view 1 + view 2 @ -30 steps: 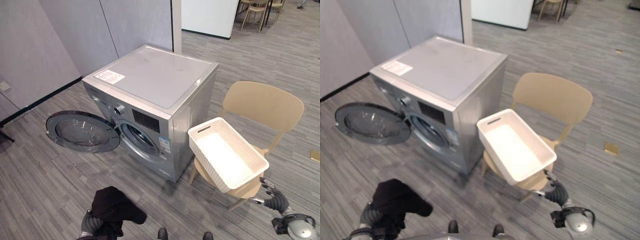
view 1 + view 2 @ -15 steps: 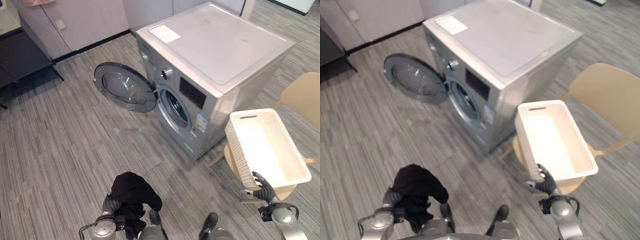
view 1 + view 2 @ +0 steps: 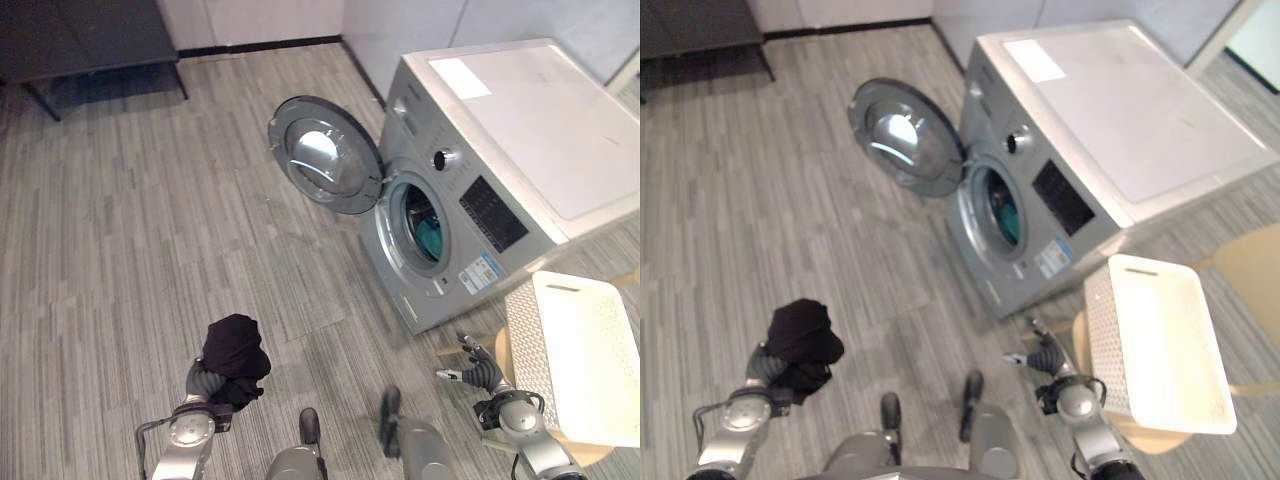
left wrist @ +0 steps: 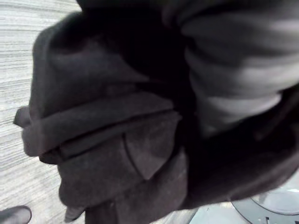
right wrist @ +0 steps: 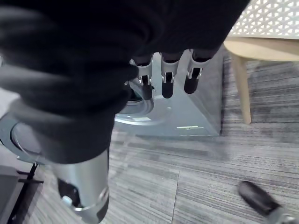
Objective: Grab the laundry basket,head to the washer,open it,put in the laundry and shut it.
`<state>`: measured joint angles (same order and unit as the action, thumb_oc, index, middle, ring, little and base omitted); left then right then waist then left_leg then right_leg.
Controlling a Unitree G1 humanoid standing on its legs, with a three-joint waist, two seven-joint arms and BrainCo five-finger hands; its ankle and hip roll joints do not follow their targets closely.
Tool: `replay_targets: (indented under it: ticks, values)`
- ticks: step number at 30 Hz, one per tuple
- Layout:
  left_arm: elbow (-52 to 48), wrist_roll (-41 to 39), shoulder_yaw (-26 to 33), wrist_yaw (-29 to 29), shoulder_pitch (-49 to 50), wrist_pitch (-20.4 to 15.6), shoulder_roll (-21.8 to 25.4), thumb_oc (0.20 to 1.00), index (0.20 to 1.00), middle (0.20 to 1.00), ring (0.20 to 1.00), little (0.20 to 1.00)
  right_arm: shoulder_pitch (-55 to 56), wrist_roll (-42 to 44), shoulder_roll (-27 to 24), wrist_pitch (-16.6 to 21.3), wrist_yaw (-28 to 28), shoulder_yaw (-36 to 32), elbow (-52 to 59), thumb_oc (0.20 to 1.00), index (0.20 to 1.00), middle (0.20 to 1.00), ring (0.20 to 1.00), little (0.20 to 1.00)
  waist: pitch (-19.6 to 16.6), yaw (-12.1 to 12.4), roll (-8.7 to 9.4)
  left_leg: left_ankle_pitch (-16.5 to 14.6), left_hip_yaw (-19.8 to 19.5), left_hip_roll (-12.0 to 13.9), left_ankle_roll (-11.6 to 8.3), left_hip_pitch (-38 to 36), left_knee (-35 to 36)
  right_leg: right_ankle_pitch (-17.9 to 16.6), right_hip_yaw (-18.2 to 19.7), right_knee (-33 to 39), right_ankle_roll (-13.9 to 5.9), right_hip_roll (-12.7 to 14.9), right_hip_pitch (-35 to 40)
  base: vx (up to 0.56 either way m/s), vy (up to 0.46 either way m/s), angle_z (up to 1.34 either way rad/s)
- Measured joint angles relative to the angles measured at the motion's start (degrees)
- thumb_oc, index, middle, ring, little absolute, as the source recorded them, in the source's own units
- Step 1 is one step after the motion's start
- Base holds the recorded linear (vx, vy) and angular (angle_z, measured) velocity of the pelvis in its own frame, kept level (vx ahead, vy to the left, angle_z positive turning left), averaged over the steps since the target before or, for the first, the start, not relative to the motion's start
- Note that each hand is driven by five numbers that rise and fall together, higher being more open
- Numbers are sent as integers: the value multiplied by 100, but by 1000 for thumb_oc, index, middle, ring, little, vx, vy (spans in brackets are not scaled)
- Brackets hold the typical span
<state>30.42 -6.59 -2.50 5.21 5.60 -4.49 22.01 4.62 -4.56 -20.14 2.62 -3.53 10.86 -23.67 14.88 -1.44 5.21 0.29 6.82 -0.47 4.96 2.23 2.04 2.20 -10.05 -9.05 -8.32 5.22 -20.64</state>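
The silver washer (image 3: 520, 130) stands at the right with its round door (image 3: 325, 155) swung wide open to the left. Something teal (image 3: 430, 235) lies inside the drum. A bunched black garment (image 3: 235, 348) is low in front of me, and my left hand (image 3: 203, 382) is shut on it; the left wrist view shows the cloth (image 4: 103, 135) from close up. My right hand (image 3: 478, 368) hangs open, fingers (image 5: 168, 77) straight, just left of the white laundry basket (image 3: 580, 355). The basket rests on a tan chair (image 3: 1252, 270) beside the washer and looks empty.
A dark table (image 3: 90, 35) stands at the far left by the wall. Grey plank floor (image 3: 130, 220) stretches between me and the washer's open door. The chair's leg (image 5: 240, 93) stands close to the washer's side.
The whole picture has swung round, so the washer now sits at the right with its drum facing me. The black garment stays in my left hand. My right hand now stands apart from the basket.
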Motion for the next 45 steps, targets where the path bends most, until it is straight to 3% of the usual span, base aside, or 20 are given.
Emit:
replay_targets:
  ticks: [4,6,8,11,12,16,20,25,28,29,30,32,34,35,37,39,41,43,44,45]
  values:
    - [-6,22,-74,-75,194,11,-42,200,200,200,200,200,-9,-1,-8,0,20,-10,-51,1000,1000,1000,1000,1000,28,8,14,-187,-342,-105,-206,-402,111,-372,-865,536,103,192,159,282,-25,55]
    - [-84,52,-134,-144,375,12,-76,200,200,200,200,200,-53,0,-16,7,81,-32,-111,1000,1000,1000,1000,1000,53,24,-263,-448,-439,205,-390,-573,48,-544,-1214,356,66,49,404,340,-121,46]
    - [-94,67,-293,-204,252,10,-239,200,200,200,200,200,73,0,-131,8,111,-86,-138,1000,1000,1000,1000,1000,69,-33,-398,-546,-612,384,-511,-735,-125,-604,-1217,-20,402,-68,570,397,-164,90]
    - [-202,62,-353,-283,164,6,-313,200,200,200,200,200,56,6,-192,11,124,-143,-165,1000,1000,1000,1000,1000,50,-107,-262,-430,29,524,-842,-606,-976,-579,-1417,280,916,-139,1045,182,-6,35]
    - [-230,63,-370,-287,173,4,-331,200,200,200,200,200,5,4,-240,32,122,-134,-144,1000,1000,1000,1000,1000,29,-117,-210,-456,311,541,-877,-434,-1313,-672,-1366,470,1267,-138,1193,205,33,2]
    - [-253,64,-372,-288,19,-2,-359,200,200,200,200,200,-150,2,-319,18,114,-139,-158,1000,1000,1000,1000,1000,54,-116,-160,-585,827,620,-936,17,-1033,-868,-1075,1158,1345,-266,1589,129,29,-15]
    - [-249,67,-376,-284,-30,0,-346,200,200,200,200,200,-51,-2,-300,6,85,-125,-217,1000,1000,1000,1000,1000,64,-139,-132,-31,704,885,-1123,732,-542,-833,-955,1368,1201,-361,1896,131,117,-29]
    - [-227,64,-380,-270,-90,5,-344,200,200,200,200,200,6,-3,-298,-4,35,-139,-456,1000,1000,1000,1000,1000,62,10,-146,533,-2,1206,-1112,1055,-5,-573,-509,1402,950,-375,2249,268,261,-44]
    - [-230,62,-402,-274,-40,16,-375,200,200,200,200,200,135,-3,-333,8,6,-158,-424,1000,1000,1000,1000,1000,-22,25,-289,386,-5,1109,-972,902,-362,-441,-257,1318,663,-173,2412,278,299,-61]
    - [-220,63,-418,-281,16,21,-364,200,200,200,200,200,187,-5,-343,5,-9,-184,-415,1000,1000,1000,1000,1000,-97,-52,-375,659,7,1034,-977,802,-371,-390,-160,1234,483,-60,2402,321,368,-65]
    - [-178,63,-415,-282,45,81,-277,200,200,200,200,200,325,-5,-235,-11,-13,-179,-374,1000,1000,1000,1000,1000,-183,-63,-237,555,196,657,-789,739,-493,-235,-37,969,413,401,2329,131,178,-43]
    - [-285,68,-413,-280,31,60,-65,200,200,200,200,200,522,-7,-89,-24,5,-152,-260,1000,1000,1000,1000,1000,-209,-122,-138,398,386,321,-556,673,-494,-179,50,457,385,705,2097,122,263,-25]
    - [-236,70,-377,-270,9,106,46,200,200,200,200,200,516,-7,42,-39,10,-107,-218,1000,1000,1000,1000,1000,-229,-139,-119,254,664,215,-382,621,-524,-79,147,-98,352,845,1718,103,300,-69]
    - [-263,73,-365,-230,103,115,207,200,200,200,200,200,321,-16,180,-27,14,-9,-76,1000,1000,1000,1000,1000,-195,-47,-61,209,1091,186,-268,500,-478,-255,281,-679,142,965,1210,73,168,-130]
    - [-224,84,-344,-212,144,189,292,200,200,200,200,200,116,-30,251,-10,41,110,48,1000,1000,1000,1000,1000,-145,28,-42,82,1643,167,-283,291,-324,-214,210,-1122,106,949,662,92,141,-141]
    - [-281,115,-322,-228,108,192,292,200,200,200,200,200,5,-48,249,-6,55,84,40,1000,1000,1000,1000,1000,-129,-181,-34,-65,1954,73,-309,123,-230,-199,-132,-998,78,822,484,244,156,-94]
    - [-367,115,-270,-244,205,184,282,200,200,200,200,200,-93,-107,302,-25,70,114,-44,1000,1000,1000,1000,1000,-112,4,10,-249,2420,92,-578,-36,-206,-231,-1322,-652,100,803,516,203,52,-116]
    - [-407,115,-311,-284,188,187,262,200,200,200,200,200,-40,-165,211,-43,45,56,-42,1000,1000,1000,1000,1000,-121,-113,15,-401,2578,80,-504,-54,-298,-205,-1927,-465,72,798,580,289,-60,-63]
    - [-389,116,-298,-289,189,190,241,200,200,200,200,200,-55,-172,193,-51,46,68,-133,1000,1000,1000,1000,1000,-164,-118,57,-544,2718,67,-918,-84,-272,-190,-2459,-491,90,784,579,363,-207,-64]
    - [-301,118,-297,-307,189,199,242,200,200,200,200,200,-36,-183,143,-54,59,71,-122,1000,1000,1000,1000,1000,-205,-142,84,-716,2681,145,-888,-9,-655,-168,-2671,-563,151,850,568,258,-223,-71]
